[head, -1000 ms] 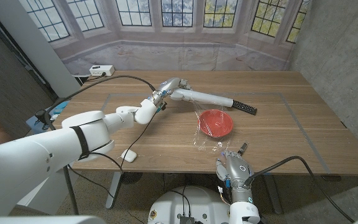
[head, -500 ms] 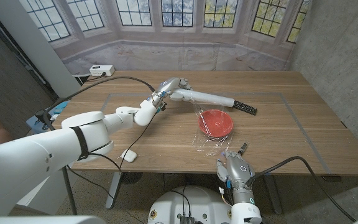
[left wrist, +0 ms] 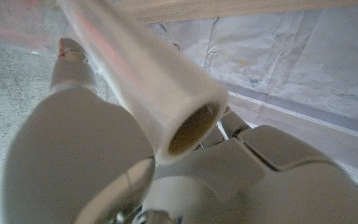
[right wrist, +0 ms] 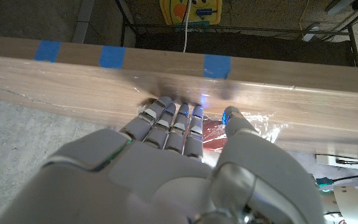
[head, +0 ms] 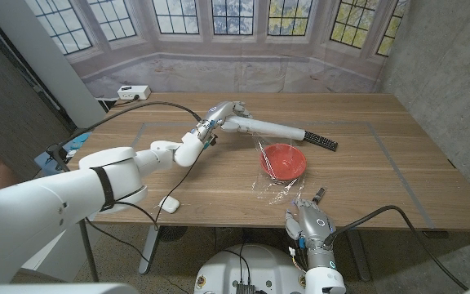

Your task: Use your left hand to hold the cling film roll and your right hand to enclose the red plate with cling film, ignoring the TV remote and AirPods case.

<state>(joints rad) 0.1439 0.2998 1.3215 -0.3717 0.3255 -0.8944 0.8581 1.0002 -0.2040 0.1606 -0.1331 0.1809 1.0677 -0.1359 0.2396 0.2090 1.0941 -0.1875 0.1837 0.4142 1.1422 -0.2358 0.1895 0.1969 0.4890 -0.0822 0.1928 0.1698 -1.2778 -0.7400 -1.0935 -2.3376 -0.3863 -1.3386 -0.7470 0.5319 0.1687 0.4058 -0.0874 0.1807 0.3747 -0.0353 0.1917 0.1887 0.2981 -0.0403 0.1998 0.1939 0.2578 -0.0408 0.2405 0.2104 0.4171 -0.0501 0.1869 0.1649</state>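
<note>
- Head view: the left hand [head: 225, 111] grips one end of the cling film roll [head: 272, 127], which lies over the far part of the wooden table [head: 382, 163] and hides part of the TV remote [head: 320, 140] behind its far end.
- A sheet of cling film [head: 269, 175] stretches from the roll across the red plate [head: 283, 159] toward the near edge; it is clear and hard to trace, showing mostly as glints and wrinkles.
- The right hand [head: 312, 219] sits at the near table edge with its fingers reaching to the film; whether they pinch it cannot be told from here.
- Right wrist view: the fingers [right wrist: 176, 121] lie close together against the table edge, with crinkled film and a sliver of red past them; the grip itself is hidden.
- Left wrist view: the roll's open end [left wrist: 191, 127] is close and blurred between thumb and palm.
- An AirPods case [head: 169, 204] lies near the front edge, well apart from the plate.
- Compared with a second ago, the plate and roll have barely shifted; the right hand has barely moved.
</note>
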